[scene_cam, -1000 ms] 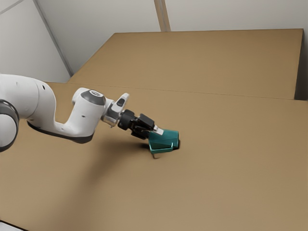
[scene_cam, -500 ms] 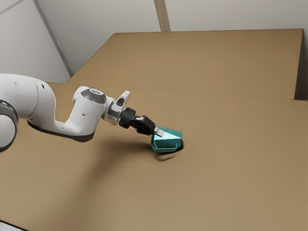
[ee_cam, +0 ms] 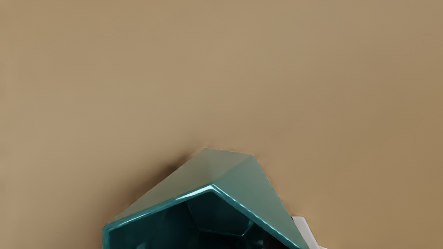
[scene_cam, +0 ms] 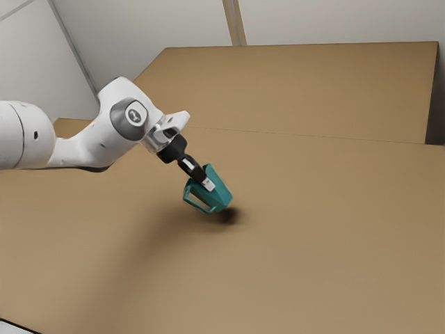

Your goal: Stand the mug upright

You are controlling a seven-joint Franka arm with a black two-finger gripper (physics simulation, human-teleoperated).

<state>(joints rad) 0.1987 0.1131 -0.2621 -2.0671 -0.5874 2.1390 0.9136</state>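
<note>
While its base points down toward the exterior view's right, the teal faceted mug (scene_cam: 219,191) leans well off upright over the brown tabletop (scene_cam: 313,243), its mouth slanting up on the side nearer the arm. The black two-finger gripper (scene_cam: 208,184) reaches down to the mug from the exterior view's upper left, and its jaws are closed on the mug's side wall. One pale fingertip (ee_cam: 304,229) presses along the outside of that wall; a dark shape (ee_cam: 271,241) within the mug's mouth, just across the wall from it, reads as the other finger.

The angular handle (scene_cam: 186,197) sticks out from the mug toward the exterior view's left, on the lower side. Close under the mug's base lies a small dark shadow (scene_cam: 229,216); whether the base touches the tabletop, I cannot tell. In the wrist view the mug's glossy rim (ee_cam: 193,195) comes to a corner, and flat facets taper away from it toward the base. The white Franka arm (scene_cam: 115,125) stretches from the mug back to the exterior view's left edge, and the pale wall (scene_cam: 334,21) stands well beyond the mug.
</note>
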